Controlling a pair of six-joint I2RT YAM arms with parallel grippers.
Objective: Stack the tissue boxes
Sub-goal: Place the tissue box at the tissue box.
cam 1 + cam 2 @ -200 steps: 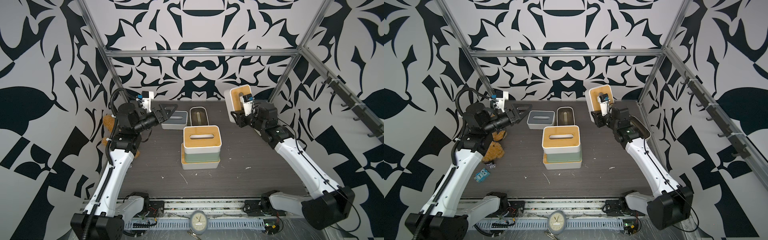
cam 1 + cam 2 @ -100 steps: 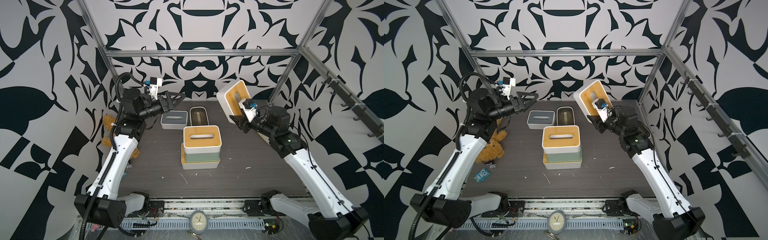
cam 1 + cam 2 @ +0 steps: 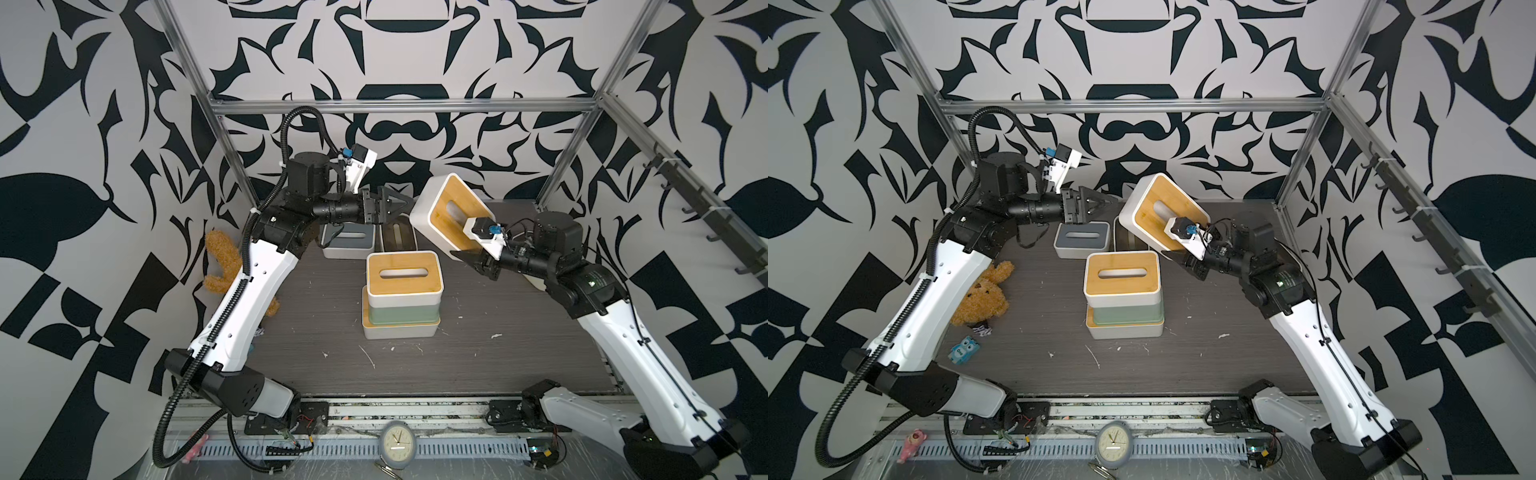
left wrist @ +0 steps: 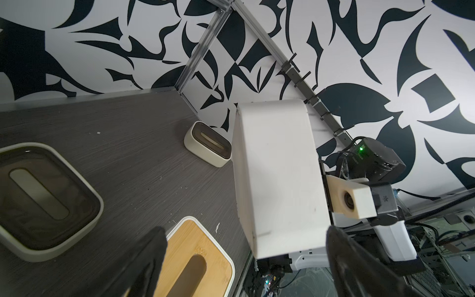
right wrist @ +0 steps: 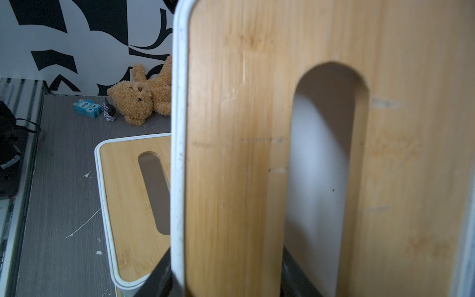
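one white bamboo-lidded tissue box (image 3: 463, 193), tilted, is pinched between the right jaws; the left jaws, spread and empty, sit just beside it.

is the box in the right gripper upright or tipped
Tipped: the held box is airborne with its slotted bamboo lid facing sideways, not up.

walls (image 3: 124, 124): black-and-white swirls all round | aluminium frame (image 3: 403, 104): bars at back corners | worktop (image 3: 498, 365): dark grey woodgrain, flecked
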